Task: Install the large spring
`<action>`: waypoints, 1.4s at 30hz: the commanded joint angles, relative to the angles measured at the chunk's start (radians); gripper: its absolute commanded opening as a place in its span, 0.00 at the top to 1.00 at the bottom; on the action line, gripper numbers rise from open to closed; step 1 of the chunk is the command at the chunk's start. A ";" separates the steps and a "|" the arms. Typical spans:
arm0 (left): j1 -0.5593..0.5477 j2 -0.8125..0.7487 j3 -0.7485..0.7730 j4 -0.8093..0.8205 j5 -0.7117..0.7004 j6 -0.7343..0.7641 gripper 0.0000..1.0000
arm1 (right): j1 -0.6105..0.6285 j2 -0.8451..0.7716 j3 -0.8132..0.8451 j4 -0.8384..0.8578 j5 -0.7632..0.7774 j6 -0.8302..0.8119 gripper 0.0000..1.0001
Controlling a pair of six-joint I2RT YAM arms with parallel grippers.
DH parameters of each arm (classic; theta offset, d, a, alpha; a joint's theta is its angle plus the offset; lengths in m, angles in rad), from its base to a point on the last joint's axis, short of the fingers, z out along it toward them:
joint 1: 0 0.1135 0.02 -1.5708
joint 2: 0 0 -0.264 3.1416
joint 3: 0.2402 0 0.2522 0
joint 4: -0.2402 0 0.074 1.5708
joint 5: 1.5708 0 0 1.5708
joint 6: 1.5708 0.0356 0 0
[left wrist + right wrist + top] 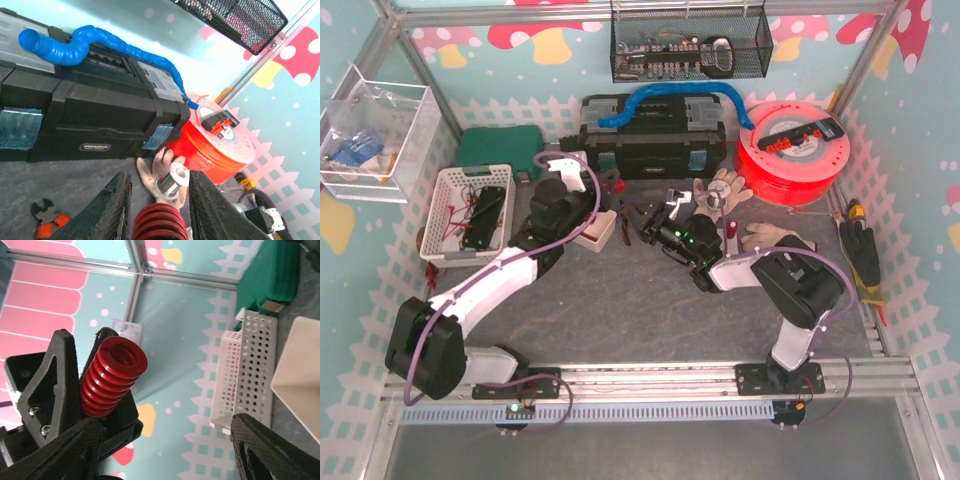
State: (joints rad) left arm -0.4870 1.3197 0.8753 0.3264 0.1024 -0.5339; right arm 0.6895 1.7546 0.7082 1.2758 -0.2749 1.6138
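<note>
The large red spring [157, 222] sits low between the black fingers of my left gripper [157, 175], its axis along them. The right wrist view shows the same spring [112, 375] end-on, clamped between two black fingers [60, 365] with a screwed black body below. In the top view my left gripper [610, 210] reaches right in front of the toolbox and the spring shows at its fingertips. My right gripper [167, 432] is wide open and empty, facing left towards it; in the top view it [655, 232] is at the table's middle.
A black toolbox [655, 140] with a blue hose, a red filament spool [790, 150], gloves [725, 185] with a metal cylinder [171, 181], and pliers [45, 222] lie behind. A white basket [465, 210] and a cream box [595, 235] stand left. A small red piece [730, 232] stands by the right arm.
</note>
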 commanded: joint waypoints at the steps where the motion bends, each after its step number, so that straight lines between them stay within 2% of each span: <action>1: -0.005 -0.022 -0.021 0.108 0.009 -0.044 1.00 | 0.013 0.035 0.008 0.214 0.060 0.087 0.27; 11: -0.009 -0.039 -0.060 0.125 0.046 -0.100 1.00 | 0.018 0.084 0.072 0.238 0.057 0.074 0.27; 21: -0.030 -0.113 -0.124 0.174 0.072 -0.195 1.00 | 0.036 0.124 0.128 0.224 0.073 0.084 0.38; 32: -0.064 -0.112 -0.145 0.236 0.030 -0.212 1.00 | 0.079 0.113 0.148 0.220 0.093 0.073 0.68; 36: -0.072 -0.109 -0.141 0.246 0.021 -0.208 1.00 | 0.084 0.111 0.146 0.226 0.102 0.067 0.74; 39: -0.076 -0.105 -0.130 0.223 0.018 -0.195 1.00 | 0.084 0.112 0.145 0.240 0.102 0.067 0.88; 40: -0.076 -0.105 -0.132 0.216 0.012 -0.194 0.96 | 0.084 0.113 0.141 0.253 0.105 0.068 0.91; 42: -0.074 -0.112 -0.135 0.195 -0.006 -0.187 0.77 | 0.084 0.114 0.129 0.285 0.113 0.069 0.98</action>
State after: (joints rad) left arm -0.5373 1.2201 0.7296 0.4969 0.0864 -0.7361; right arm 0.7418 1.8614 0.8337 1.4998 -0.1455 1.6985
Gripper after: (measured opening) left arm 0.315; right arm 0.321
